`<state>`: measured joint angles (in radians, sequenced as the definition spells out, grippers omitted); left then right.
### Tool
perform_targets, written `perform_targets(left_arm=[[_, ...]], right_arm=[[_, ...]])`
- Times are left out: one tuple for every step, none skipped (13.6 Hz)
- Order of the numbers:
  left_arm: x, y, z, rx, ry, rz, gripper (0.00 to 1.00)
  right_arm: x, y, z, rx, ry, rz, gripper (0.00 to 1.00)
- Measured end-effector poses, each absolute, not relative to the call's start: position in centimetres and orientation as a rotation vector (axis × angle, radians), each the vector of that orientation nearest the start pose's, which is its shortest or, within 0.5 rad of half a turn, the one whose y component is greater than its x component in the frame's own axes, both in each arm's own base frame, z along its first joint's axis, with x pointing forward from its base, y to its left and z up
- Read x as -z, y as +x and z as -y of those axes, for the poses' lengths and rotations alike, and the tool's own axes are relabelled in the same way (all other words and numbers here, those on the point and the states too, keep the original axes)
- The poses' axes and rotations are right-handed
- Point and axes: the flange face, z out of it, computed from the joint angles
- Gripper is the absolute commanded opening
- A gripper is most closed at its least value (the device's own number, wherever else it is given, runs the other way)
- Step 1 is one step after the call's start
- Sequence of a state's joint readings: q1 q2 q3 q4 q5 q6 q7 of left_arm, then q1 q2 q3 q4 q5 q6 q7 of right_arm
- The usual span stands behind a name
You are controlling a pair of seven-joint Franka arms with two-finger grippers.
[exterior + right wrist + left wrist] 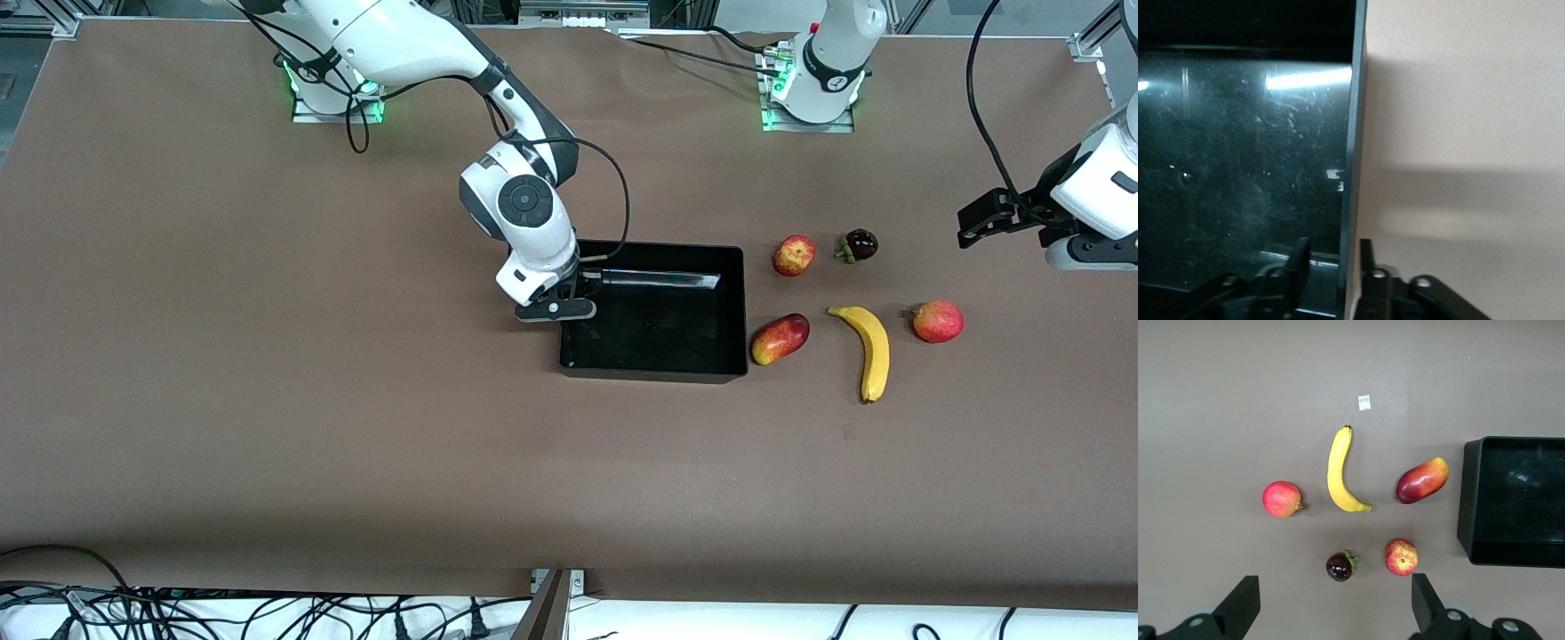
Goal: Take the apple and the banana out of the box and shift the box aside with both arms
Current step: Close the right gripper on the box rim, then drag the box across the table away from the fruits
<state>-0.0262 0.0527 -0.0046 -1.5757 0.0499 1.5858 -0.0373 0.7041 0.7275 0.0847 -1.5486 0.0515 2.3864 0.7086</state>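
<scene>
In the front view, middle of the frame, we have the right gripper (569, 302) down on the end wall of the empty rectangular glossy black plastic box (656, 366), the wall toward the right arm's end of the table. To the right of the box in the frame lie the small red apple with yellowish streaks (794, 255) and the long curved yellow banana (871, 350), both already out. So we judge the fruit step done and the box move in hand. The left gripper (978, 218) hangs at the right edge, waiting.

In the left wrist view the left gripper's fingers (1426, 600) stand wide apart, empty, above the fruit.

In the right wrist view the right gripper's fingers (1299, 257) straddle the box wall, narrowed about it; we cannot tell whether they grip it.

Next, we judge, the left gripper must take the box's other end wall.
</scene>
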Motion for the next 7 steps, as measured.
perform_targets(left_arm=[[-59.4, 57.1, 1.2, -0.064, -3.090, 0.007, 1.00], [-59.3, 57.1, 1.2, -0.066, -3.090, 0.007, 1.00], [-59.3, 57.1, 1.2, -0.066, -3.090, 0.007, 1.00], [-59.3, 57.1, 1.2, -0.067, -3.089, 0.006, 1.00], [-59.2, 57.1, 1.3, -0.069, -3.088, 0.005, 1.00], [-59.0, 57.2, 1.3, -0.074, -3.085, 0.004, 1.00], [-58.8, 57.3, 1.4, -0.079, -3.084, 0.000, 1.00]], right_arm=[[-23.5, 51.5, -50.1, 0.037, -2.997, 0.025, 0.00], [-23.7, 51.8, -49.9, 0.044, -2.996, 0.019, 0.00], [-23.8, 52.1, -49.6, 0.048, -2.997, 0.012, 0.00], [-23.8, 52.3, -49.5, 0.050, -2.996, 0.010, 0.00], [-24.1, 52.4, -49.5, 0.054, -2.995, 0.009, 0.00], [-24.6, 52.6, -49.3, 0.050, -3.000, 0.005, 0.00], [-25.2, 53.0, -48.8, 0.039, -3.012, 0.000, 0.00]])
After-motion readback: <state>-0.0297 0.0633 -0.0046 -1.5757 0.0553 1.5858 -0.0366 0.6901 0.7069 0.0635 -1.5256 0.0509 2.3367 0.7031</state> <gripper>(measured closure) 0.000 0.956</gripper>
